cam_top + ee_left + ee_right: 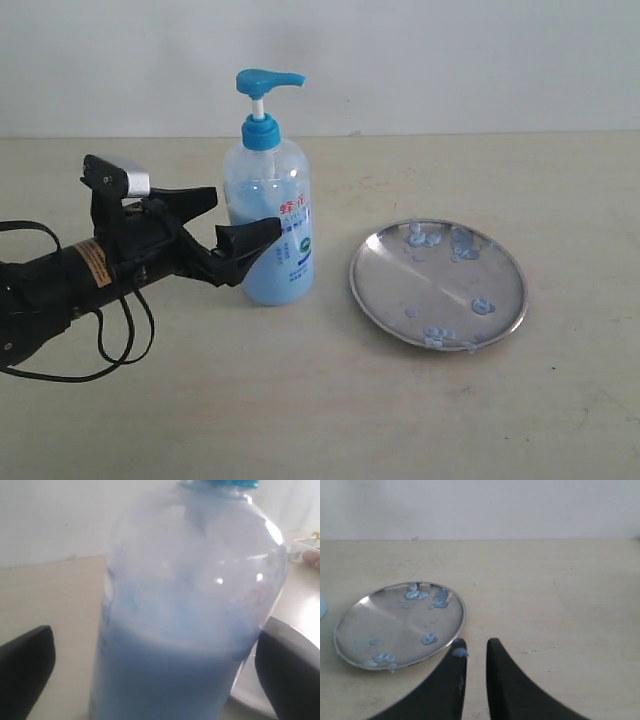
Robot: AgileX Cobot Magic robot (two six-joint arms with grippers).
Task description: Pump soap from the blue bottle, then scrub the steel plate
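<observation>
The blue bottle (275, 190) stands upright left of centre, its blue pump head (268, 82) up and pale blue soap (165, 675) filling its lower half. My left gripper (246, 208) is open and reaches toward the bottle's body; in the left wrist view the bottle (190, 595) fills the space between the two fingers. The steel plate (430, 285) lies to the right of the bottle, dotted with bluish soap blobs (462, 243). My right gripper (476, 647) hovers well away from the plate, fingers almost together with nothing between them. A soap blob (459, 653) sticks to one fingertip.
Everything rests on a pale beige table (330, 400) with a white wall behind. The left arm's black cable (110, 350) loops over the table at the left. My right gripper does not show in the exterior view.
</observation>
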